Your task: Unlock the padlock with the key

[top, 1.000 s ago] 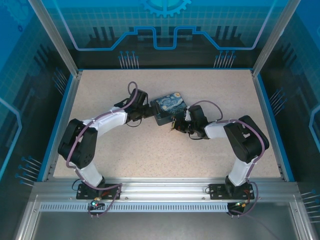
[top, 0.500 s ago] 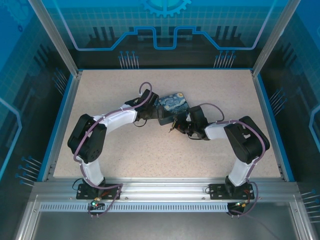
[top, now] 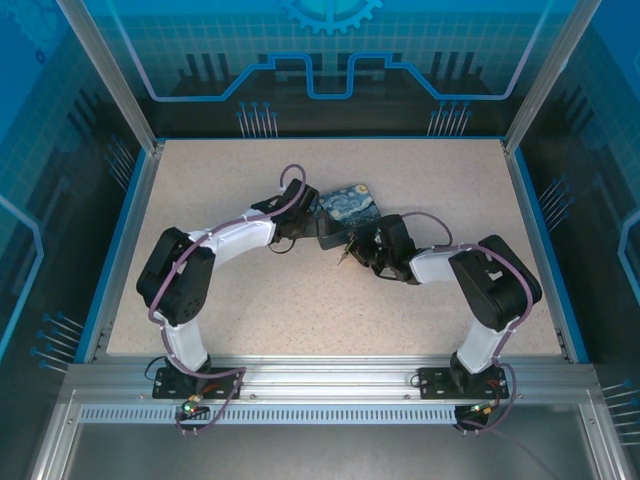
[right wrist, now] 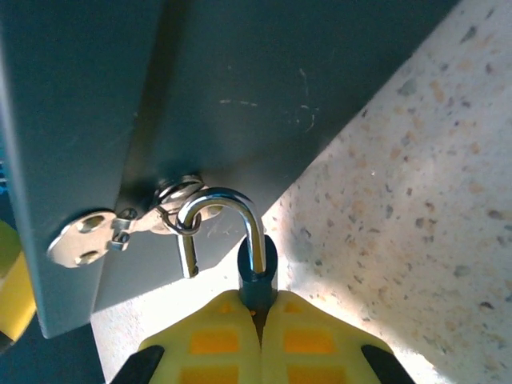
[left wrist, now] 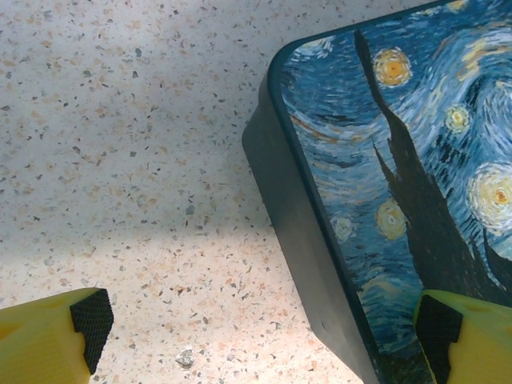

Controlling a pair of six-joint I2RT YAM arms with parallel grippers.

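Hanging from a metal hasp (right wrist: 84,238) on the dark side wall of the box (right wrist: 240,80), the padlock (right wrist: 258,268) sits just off that wall, its small blue body pointing away from the box. Its silver shackle (right wrist: 220,196) loops through the ring of the hasp. One leg runs into the body; the other ends free in the air beside it.

The right end effector (right wrist: 260,320) is closed, its yellow fingers pressed flat together, and the lower end of the padlock body is sunk between their tips. Seen from above, it meets the box at the box's near side, low against the speckled worktop (top: 430,180).

The left end effector (left wrist: 264,324) stands wide at the left side of the box and straddles that edge. One of its black pads (left wrist: 92,320) hangs over bare worktop just left of the box, and the other is over the box's painted top (left wrist: 416,160), a swirl of blue sky and yellow stars. Nothing is gripped between them. I cannot tell whether the pad over the box touches it.

The box lies askew near the middle of the worktop, with one arm reaching in from each side.
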